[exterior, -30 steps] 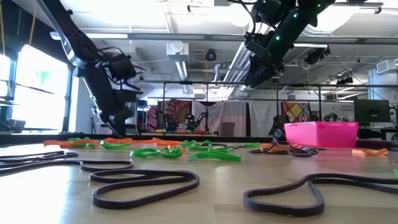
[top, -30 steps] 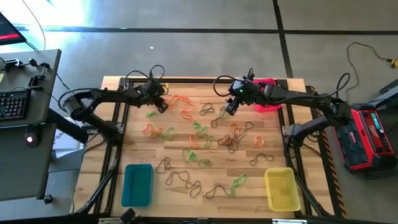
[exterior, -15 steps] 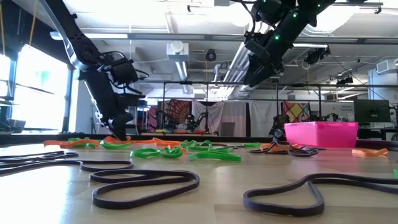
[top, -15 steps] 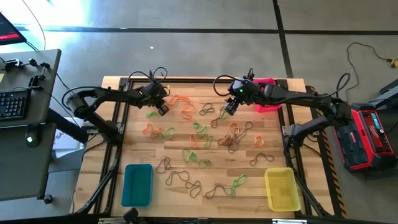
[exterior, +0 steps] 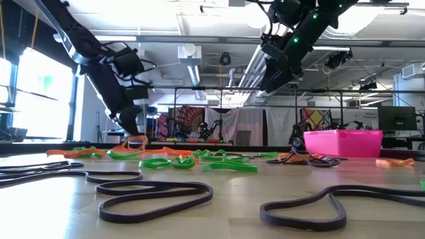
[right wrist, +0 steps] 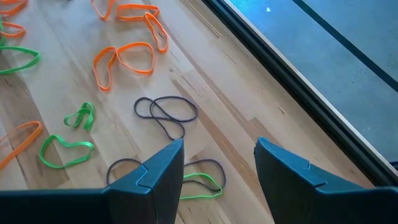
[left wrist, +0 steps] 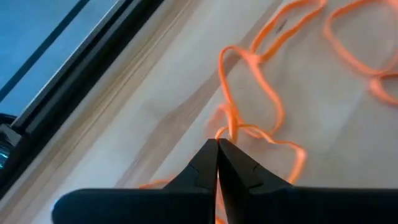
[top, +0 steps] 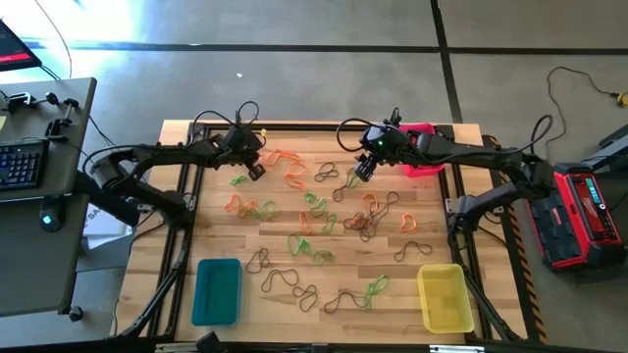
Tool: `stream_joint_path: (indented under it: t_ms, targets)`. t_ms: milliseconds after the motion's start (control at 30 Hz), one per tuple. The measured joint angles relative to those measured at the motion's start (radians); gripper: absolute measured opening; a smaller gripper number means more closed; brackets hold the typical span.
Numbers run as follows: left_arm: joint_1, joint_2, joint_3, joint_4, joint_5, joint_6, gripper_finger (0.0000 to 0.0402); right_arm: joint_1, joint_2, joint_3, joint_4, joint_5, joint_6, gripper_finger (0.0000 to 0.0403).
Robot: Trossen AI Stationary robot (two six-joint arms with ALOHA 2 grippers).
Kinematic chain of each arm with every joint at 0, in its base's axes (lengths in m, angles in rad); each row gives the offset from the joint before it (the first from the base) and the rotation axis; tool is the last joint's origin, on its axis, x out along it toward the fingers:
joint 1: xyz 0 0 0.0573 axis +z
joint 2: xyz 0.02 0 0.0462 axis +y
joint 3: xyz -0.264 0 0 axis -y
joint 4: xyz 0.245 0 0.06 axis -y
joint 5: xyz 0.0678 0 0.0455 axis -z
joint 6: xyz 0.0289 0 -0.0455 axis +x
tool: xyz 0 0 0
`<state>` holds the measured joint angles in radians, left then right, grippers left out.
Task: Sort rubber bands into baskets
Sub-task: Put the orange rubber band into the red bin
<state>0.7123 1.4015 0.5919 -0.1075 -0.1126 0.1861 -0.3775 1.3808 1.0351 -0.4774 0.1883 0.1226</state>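
We're in a robotics lab/workshop: bare concrete floor point(top: 294, 78), exposed ceiling ducts point(exterior: 192, 56), wooden desk point(top: 226, 240) in a black frame, side bench with a keyboard point(top: 22, 162), red equipment case point(top: 584, 216).

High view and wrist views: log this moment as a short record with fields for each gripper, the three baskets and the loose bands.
left gripper: shut on an orange rubber band, at the table's far left
right gripper: open, empty, held above the table beside the pink basket
pink basket: far right corner, contents not visible
teal basket: near left, empty
yellow basket: near right, empty
loose rubber bands: orange, green and dark loops scattered over the table's middle, none sorted that can be seen
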Motion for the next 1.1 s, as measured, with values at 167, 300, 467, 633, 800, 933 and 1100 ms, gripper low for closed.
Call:
stream_joint_path:
  t_ms: [167,300,467,633,800,933,1100]
  targets:
    - [-0.039,-0.079,0.000,-0.018,0.004,-0.025,0.0000,0.001,0.000,0.000,-0.001,0.000,0.000,0.0185]
    - [-0.069,-0.155,0.000,-0.017,0.071,-0.048,0.0000,0.001,0.000,0.000,-0.004,-0.023,0.000,0.0185]
    - [-0.105,-0.238,0.000,0.002,0.156,-0.078,0.0000,0.022,0.000,-0.031,0.073,-0.041,-0.014,0.0185]
    - [-0.131,-0.270,0.000,0.060,0.235,-0.131,0.0000,0.063,0.000,-0.143,0.277,-0.061,-0.004,0.0185]
    - [-0.174,-0.267,0.000,0.140,0.288,-0.174,0.0000,0.113,0.000,-0.306,0.628,-0.090,0.048,0.0185]
    - [-0.220,-0.267,0.000,0.203,0.287,-0.178,0.0000,0.142,0.000,-0.411,0.821,-0.088,0.061,0.0185]
    - [-0.275,-0.263,0.000,0.313,0.287,-0.177,0.0000,0.167,0.000,-0.468,0.887,-0.087,0.130,0.0185]
